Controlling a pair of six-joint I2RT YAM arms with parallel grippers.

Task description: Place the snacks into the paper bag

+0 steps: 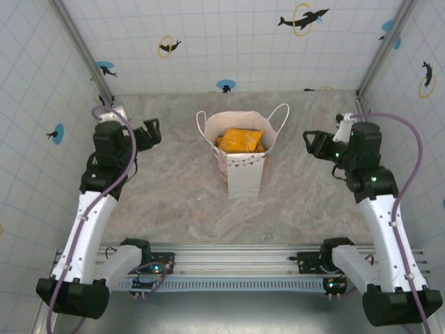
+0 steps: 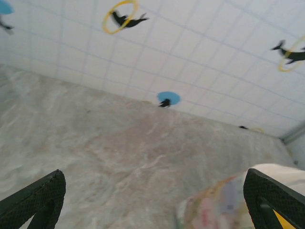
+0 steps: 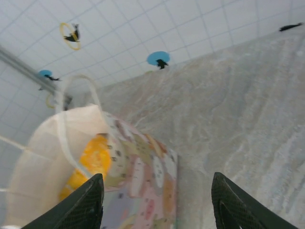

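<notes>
- Standing upright in the middle of the table [image 1: 174, 202], the paper bag [image 1: 245, 179] shows you a flat white front. It is boxy and lightly creased, and its mouth is open to the top.
- You can see a pastel patterned band [image 1: 245, 161] just under the rim. Two thin white loop handles [image 1: 281, 113] arch out to either side of the mouth.
- Inside the mouth lie the snacks [image 1: 239, 140], which are flat, crinkled orange-yellow foil packets resting against each other. You cannot tell what lies beneath them.
- The table is a smooth slab with a marbled, grey-beige, stone-like look.
- Your left gripper [image 1: 153, 132] sits to the left of the bag, well apart from it. Its two black fingers are spread wide and grip nothing.
- In the left wrist view the pads [image 2: 43, 195] show a fine cross-hatched texture. The bag's blurred rim is just beside the right-hand one.
- Your right gripper [image 1: 310, 143] sits to the right of the bag, also apart from it. Its fingers are spread and empty too.
- In the right wrist view those wedge-shaped black fingertips [image 3: 86, 205] frame the bag's patterned side and the yellow foil within.
- Both arms [image 1: 94, 209] are white shells with black joints, and each has a purple cable looping along it.
- White tiled walls [image 1: 229, 42] printed with dark dolphins and rings enclose the table.
</notes>
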